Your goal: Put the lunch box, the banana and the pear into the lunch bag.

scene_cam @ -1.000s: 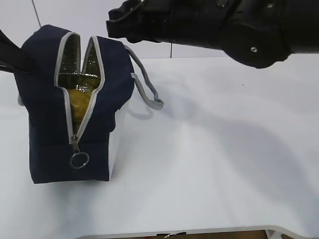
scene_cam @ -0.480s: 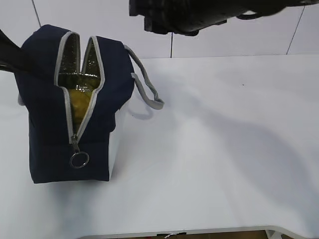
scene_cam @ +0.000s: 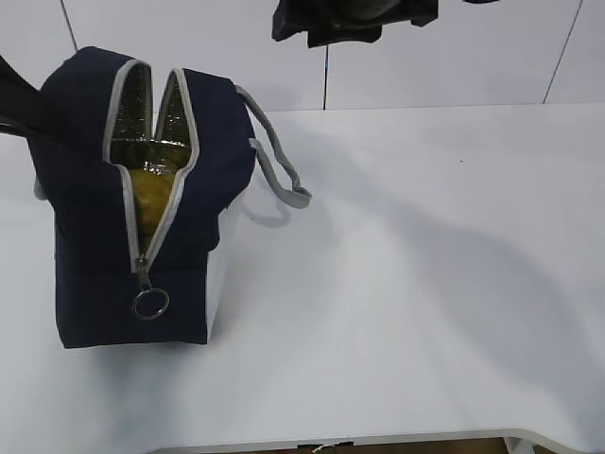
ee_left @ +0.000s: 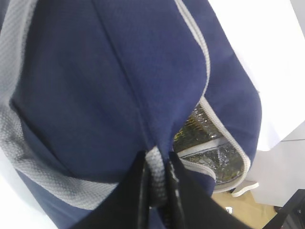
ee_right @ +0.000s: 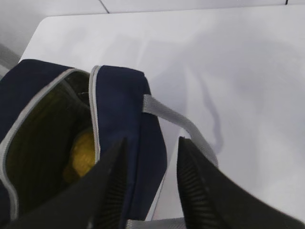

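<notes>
A white counter [scene_cam: 425,284] carries the navy lunch bag [scene_cam: 95,255], upright at the left, zipper open. Something golden-yellow [ee_right: 83,152], likely the pear, lies inside against silvery lining. The left tool [ee_left: 157,191] pinches a grey handle [ee_left: 28,157]; the right tool [ee_right: 147,191] hangs spread above the bag

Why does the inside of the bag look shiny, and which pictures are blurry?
Exterior view: the lunch bag has foil lining catching light, and soft arm shadows cross the table. Left wrist view: the left gripper is close and blurred. Right wrist view: the right gripper is blurred.
</notes>
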`<act>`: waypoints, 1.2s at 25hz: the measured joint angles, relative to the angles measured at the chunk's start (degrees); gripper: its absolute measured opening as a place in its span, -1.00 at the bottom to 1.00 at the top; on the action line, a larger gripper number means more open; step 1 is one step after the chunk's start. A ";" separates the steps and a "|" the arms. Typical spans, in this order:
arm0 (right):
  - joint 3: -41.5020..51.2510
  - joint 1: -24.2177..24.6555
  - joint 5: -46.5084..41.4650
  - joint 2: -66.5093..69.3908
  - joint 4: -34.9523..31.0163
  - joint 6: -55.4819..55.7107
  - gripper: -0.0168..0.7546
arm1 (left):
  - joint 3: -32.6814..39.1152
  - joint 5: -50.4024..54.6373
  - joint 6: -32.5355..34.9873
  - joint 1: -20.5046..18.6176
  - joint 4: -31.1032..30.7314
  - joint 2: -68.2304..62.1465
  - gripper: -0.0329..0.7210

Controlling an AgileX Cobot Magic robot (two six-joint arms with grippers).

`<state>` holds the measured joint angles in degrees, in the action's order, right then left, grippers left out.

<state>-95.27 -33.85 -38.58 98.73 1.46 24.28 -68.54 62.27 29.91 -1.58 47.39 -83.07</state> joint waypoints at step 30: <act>-5.64 5.99 -8.73 12.38 -34.98 -31.68 -0.17 | 0.00 -0.77 0.21 0.00 0.00 0.00 -0.88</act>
<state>-100.92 -27.86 -47.30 111.11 -33.53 -7.40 -68.54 61.50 30.12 -1.58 47.39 -83.07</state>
